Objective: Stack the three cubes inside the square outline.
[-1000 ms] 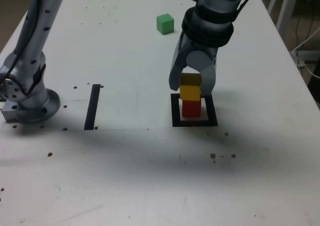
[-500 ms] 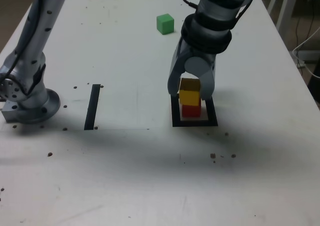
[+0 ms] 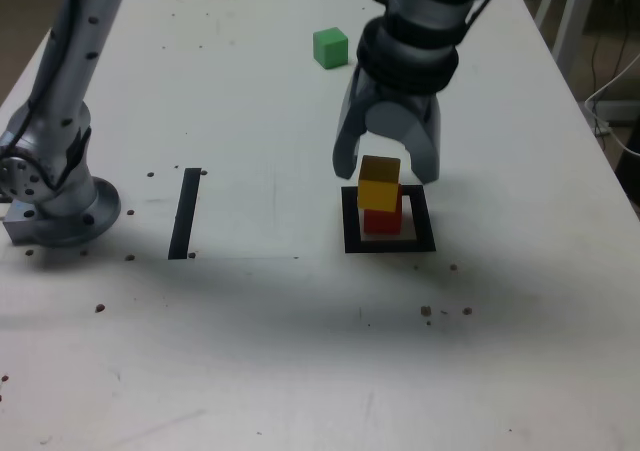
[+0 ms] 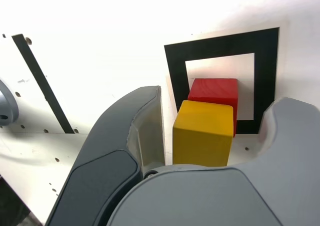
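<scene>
Pincer [image 3: 387,169] spread wide, gripping nothing, above yellow cube [image 3: 379,185] on red cube [image 3: 381,217], centre frame, speckled white desk [image 3: 300,331], no readable writing

Yellow cube [image 3: 379,185] atop red cube [image 3: 381,217]

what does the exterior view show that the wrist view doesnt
Only the exterior view shows the green cube far off on the table, and a second arm's base at that view's left. Both views show the gap between each jaw and the yellow cube. Both show the open gripper, yellow on the red cube, the square outline and the black tape strip.
</scene>
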Action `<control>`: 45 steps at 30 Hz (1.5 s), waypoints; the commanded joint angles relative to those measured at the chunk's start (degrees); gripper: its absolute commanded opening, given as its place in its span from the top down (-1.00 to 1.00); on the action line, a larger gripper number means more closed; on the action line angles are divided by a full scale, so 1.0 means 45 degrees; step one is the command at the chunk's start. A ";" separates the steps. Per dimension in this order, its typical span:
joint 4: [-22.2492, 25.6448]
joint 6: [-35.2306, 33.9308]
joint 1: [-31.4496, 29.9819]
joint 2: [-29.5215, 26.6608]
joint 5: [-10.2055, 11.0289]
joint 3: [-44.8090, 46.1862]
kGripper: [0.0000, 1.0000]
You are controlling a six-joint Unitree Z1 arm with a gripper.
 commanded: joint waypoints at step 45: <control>0.0289 0.3323 0.6949 -0.0441 0.0934 -0.0003 -0.99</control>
